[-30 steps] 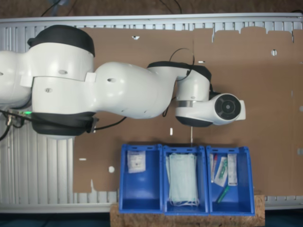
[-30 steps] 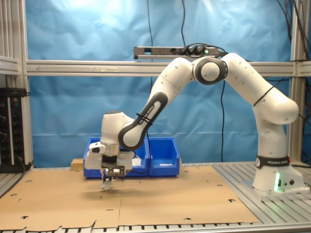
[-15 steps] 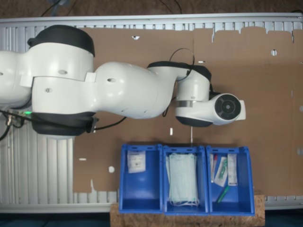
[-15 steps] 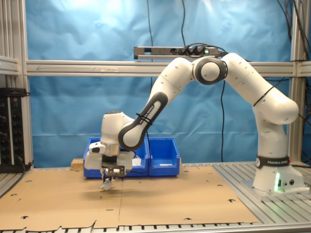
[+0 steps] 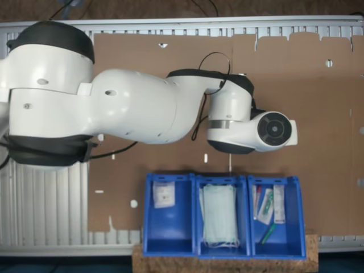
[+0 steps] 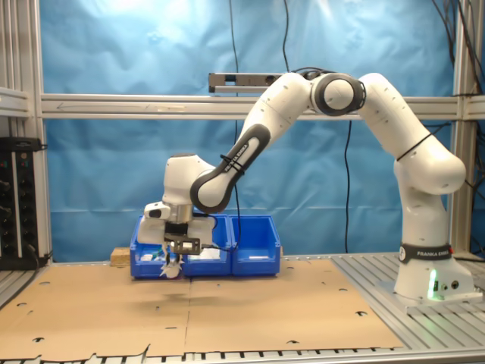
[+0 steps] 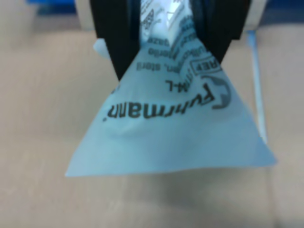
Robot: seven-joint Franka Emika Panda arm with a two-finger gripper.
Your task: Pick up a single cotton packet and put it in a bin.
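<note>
My gripper (image 7: 164, 28) is shut on a cotton packet (image 7: 171, 123), a white packet with black print that hangs down between the two black fingers (image 7: 114, 38). In the second exterior view the gripper (image 6: 173, 259) holds the packet (image 6: 171, 268) a little above the cardboard, just in front of the row of blue bins. The bin (image 5: 169, 230) at the first exterior view's left has one small white packet (image 5: 164, 194) lying in it. That bin (image 6: 256, 244) is the row's end nearest the arm's base in the second exterior view.
The middle bin (image 5: 197, 216) holds pale-green masks (image 5: 219, 222). The third bin (image 5: 297, 227) holds green-capped tubes and a long narrow packet. The bins rest on a chipboard block (image 5: 227, 264). Brown cardboard (image 5: 307, 114) covers the table. My arm (image 5: 142, 111) spans the cardboard.
The arm has lifted the gripper and packet almost straight up off the cardboard. The upper arm links have swung over.
</note>
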